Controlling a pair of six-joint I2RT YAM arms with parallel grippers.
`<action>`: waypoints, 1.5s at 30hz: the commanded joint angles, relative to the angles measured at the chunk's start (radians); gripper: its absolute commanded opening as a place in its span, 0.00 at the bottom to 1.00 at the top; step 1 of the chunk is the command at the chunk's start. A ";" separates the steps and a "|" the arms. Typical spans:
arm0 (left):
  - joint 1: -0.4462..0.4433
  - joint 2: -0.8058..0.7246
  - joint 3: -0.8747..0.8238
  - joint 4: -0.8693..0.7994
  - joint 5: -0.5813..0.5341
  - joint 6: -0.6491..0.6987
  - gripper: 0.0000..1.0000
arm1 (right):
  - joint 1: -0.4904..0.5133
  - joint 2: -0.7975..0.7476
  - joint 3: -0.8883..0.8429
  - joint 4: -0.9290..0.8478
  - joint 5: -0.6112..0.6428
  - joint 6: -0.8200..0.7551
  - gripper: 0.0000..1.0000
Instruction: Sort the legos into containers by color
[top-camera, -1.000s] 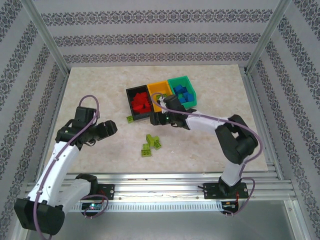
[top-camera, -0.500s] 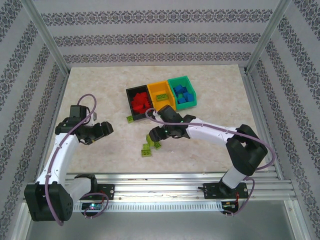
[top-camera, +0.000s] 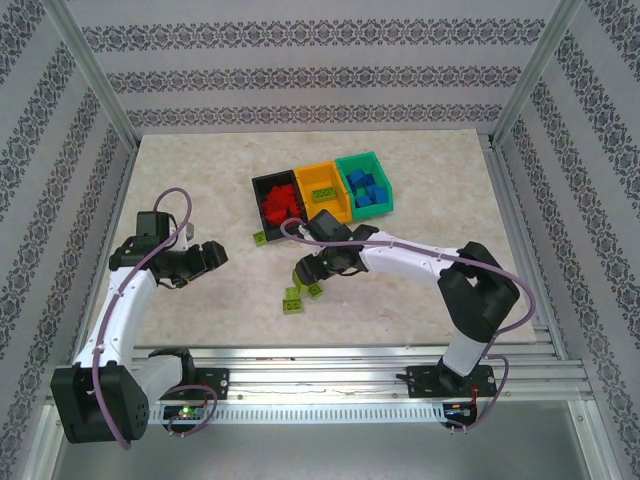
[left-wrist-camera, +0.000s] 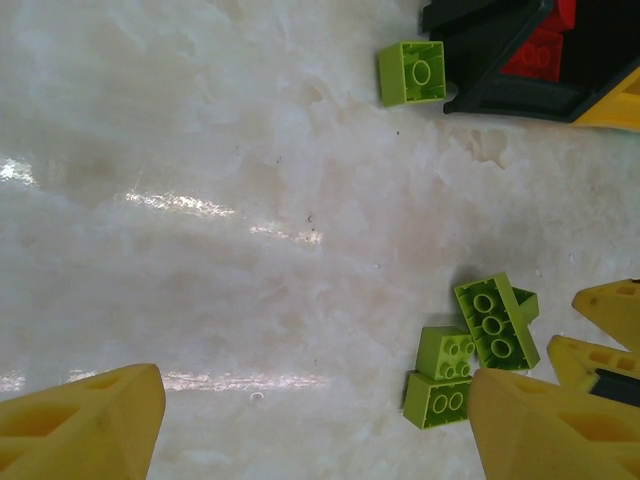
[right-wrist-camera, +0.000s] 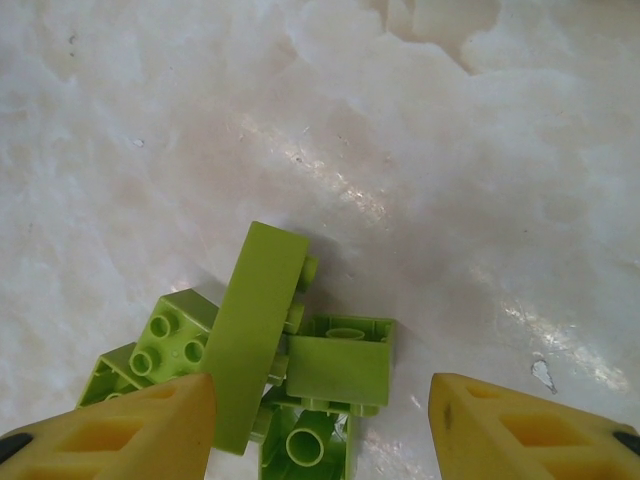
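Several lime legos (right-wrist-camera: 300, 365) lie between right gripper's (right-wrist-camera: 320, 415) fingers (right-wrist-camera: 510, 430).

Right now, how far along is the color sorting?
Done: red bricks sit in the black bin, blue bricks in the teal bin, and one lime brick lies in the orange-yellow bin. In hand: nothing; the right end effector hangs open over the lime pile, the left end effector open and empty. Left: that pile and a lone lime brick beside the black bin.
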 joint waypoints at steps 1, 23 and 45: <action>0.015 0.003 -0.010 0.031 0.031 0.023 0.79 | 0.015 0.044 0.045 -0.017 -0.012 0.009 0.59; 0.040 0.004 -0.019 0.050 0.049 0.021 0.79 | 0.105 0.157 0.146 -0.060 -0.032 0.038 0.58; 0.044 0.004 -0.025 0.056 0.052 0.017 0.79 | 0.136 0.253 0.228 -0.170 0.090 0.014 0.52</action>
